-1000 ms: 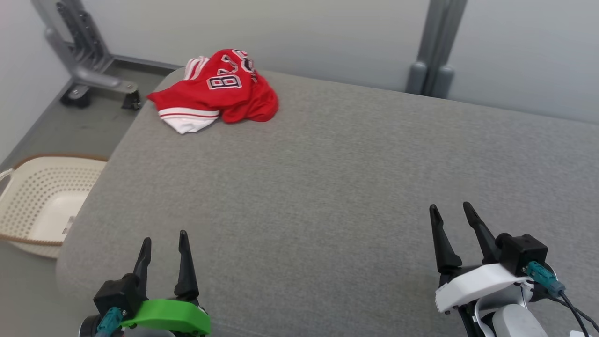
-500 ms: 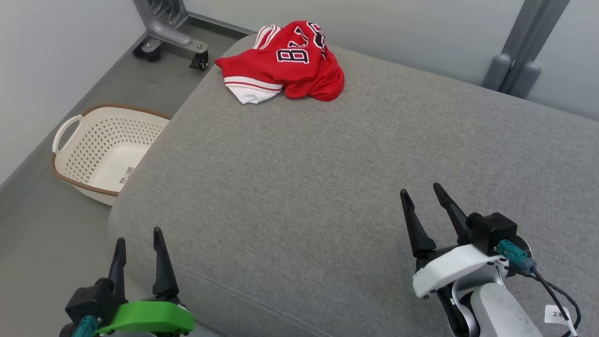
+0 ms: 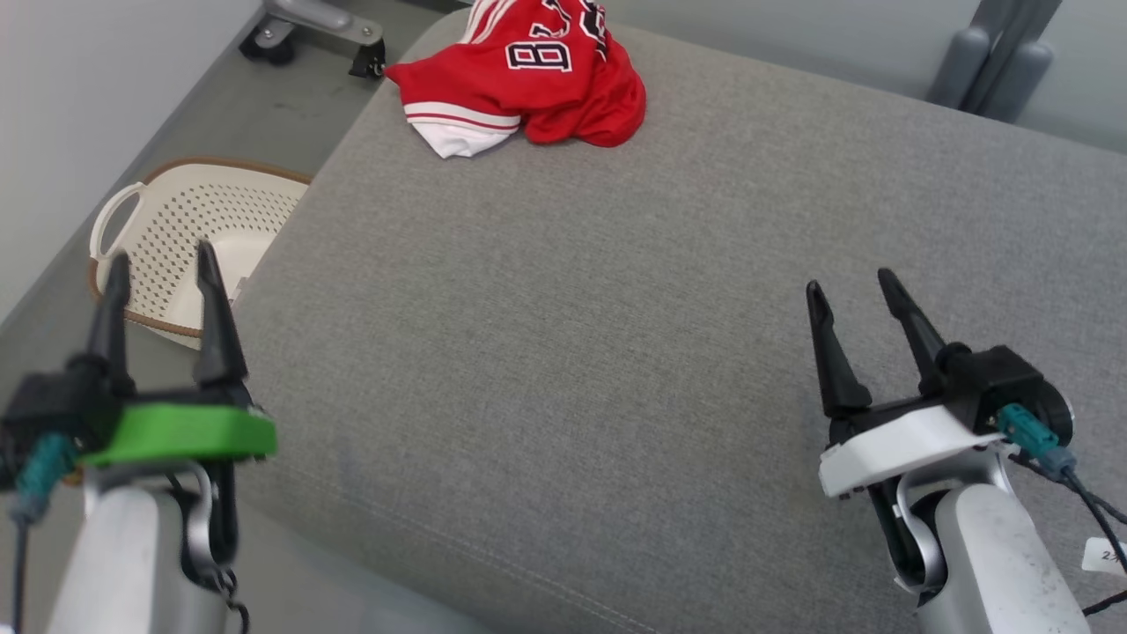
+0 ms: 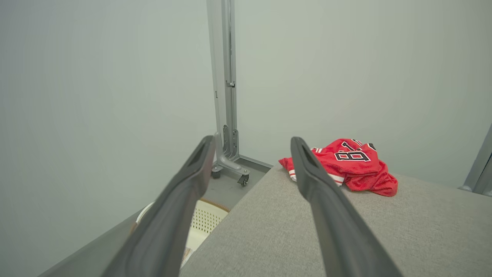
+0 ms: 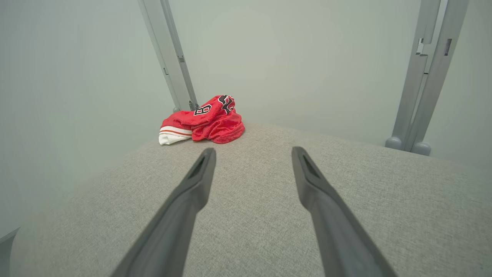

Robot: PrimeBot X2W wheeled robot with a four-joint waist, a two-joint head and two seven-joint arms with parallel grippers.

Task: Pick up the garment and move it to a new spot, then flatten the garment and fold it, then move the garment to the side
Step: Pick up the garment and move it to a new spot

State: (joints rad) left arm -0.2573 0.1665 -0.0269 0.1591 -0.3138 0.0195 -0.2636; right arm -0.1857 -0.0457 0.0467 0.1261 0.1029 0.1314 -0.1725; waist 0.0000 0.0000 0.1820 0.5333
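We see a crumpled red jersey [image 3: 528, 75] at the far left corner of a grey cushion [image 3: 572, 308]. Our left gripper [image 3: 161, 255], near a cream basket [image 3: 176, 202], and right gripper [image 3: 847, 280] both gape wide, holding nothing.

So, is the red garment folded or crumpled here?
Crumpled: the garment lies bunched in a heap near the far left corner of the grey surface, lettering creased.

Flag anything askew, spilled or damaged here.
Only the red garment: it lies crumpled in a heap at the grey cushion's far left corner, near the edge. Nothing looks spilled or damaged. The basket sits upright on the floor; the left gripper and right gripper are open and empty.
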